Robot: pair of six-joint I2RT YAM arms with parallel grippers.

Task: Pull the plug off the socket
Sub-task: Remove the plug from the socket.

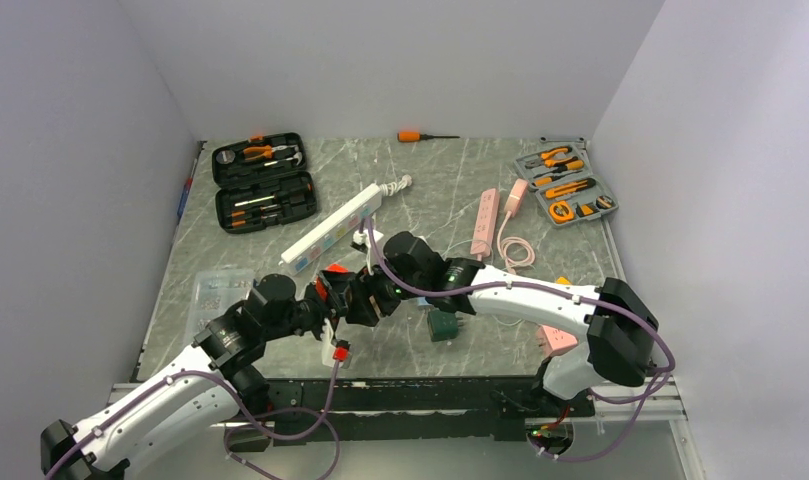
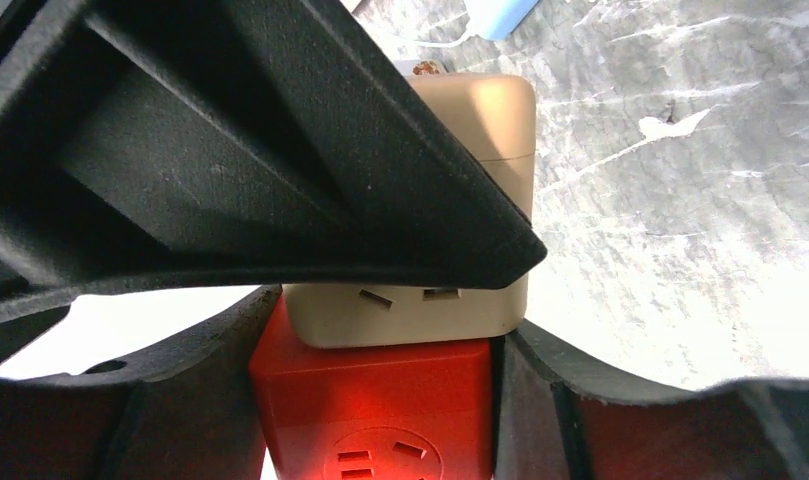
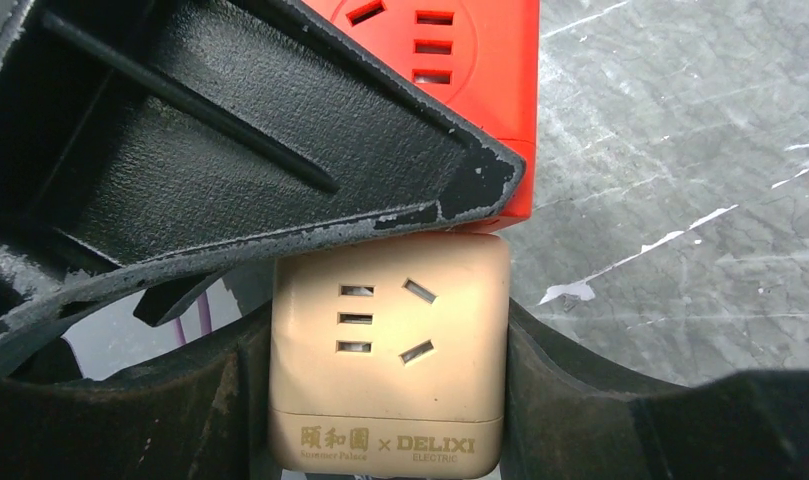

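The left gripper (image 2: 400, 330) is clamping the red socket (image 2: 375, 420) while the right gripper (image 3: 390, 300) is clamping the beige plug (image 3: 385, 390), which is sitting end-on against that socket.

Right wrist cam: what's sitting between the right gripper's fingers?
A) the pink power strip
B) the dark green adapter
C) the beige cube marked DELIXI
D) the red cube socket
C: in the right wrist view the beige cube sits clamped in the right gripper, a finger against each side, while the red cube lies beyond it, butted against its far end.
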